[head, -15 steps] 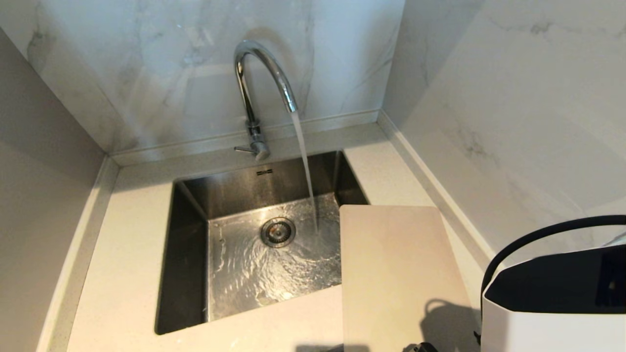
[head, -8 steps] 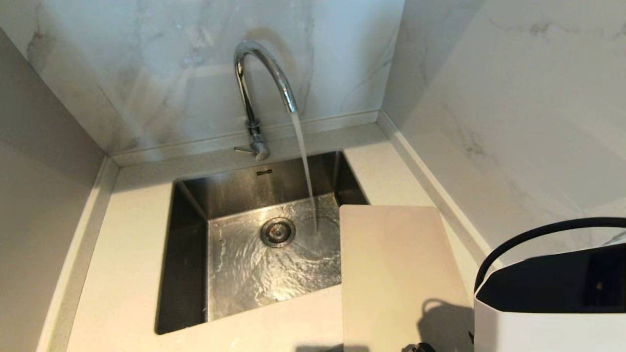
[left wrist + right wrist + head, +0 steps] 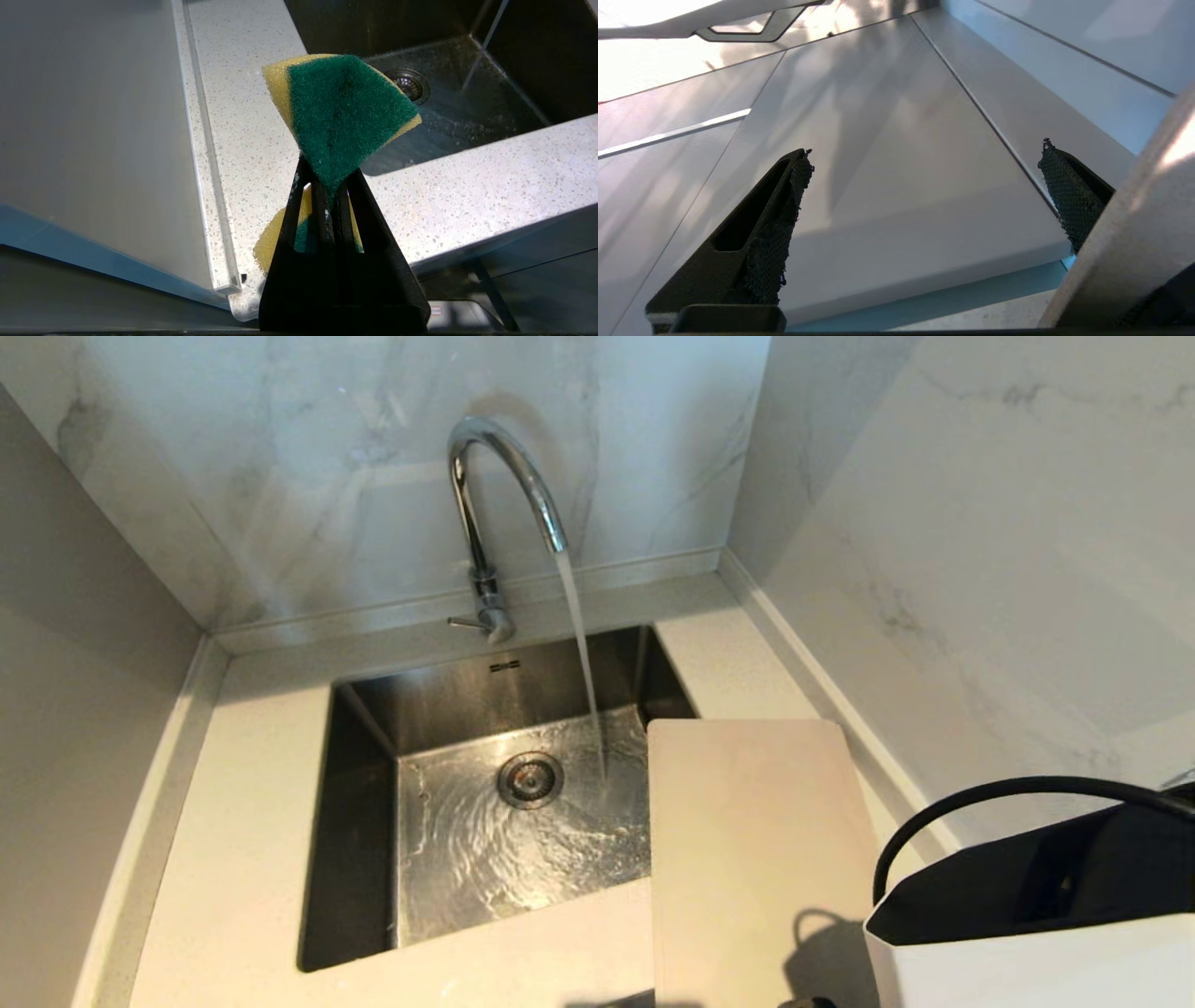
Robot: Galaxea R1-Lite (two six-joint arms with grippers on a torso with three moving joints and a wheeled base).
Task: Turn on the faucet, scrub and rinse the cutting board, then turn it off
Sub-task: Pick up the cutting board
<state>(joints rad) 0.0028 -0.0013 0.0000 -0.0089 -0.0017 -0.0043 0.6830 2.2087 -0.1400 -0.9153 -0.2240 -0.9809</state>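
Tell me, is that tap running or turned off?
Running. A steady stream pours from the faucet spout into the sink, and water ripples across the basin floor around the drain.

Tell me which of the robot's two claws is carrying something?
The left end effector: it is shut on a green-and-yellow sponge beside the sink. The right end effector is open and empty.

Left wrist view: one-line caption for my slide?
Left gripper shut on a green-and-yellow sponge above the countertop, sink running beyond.
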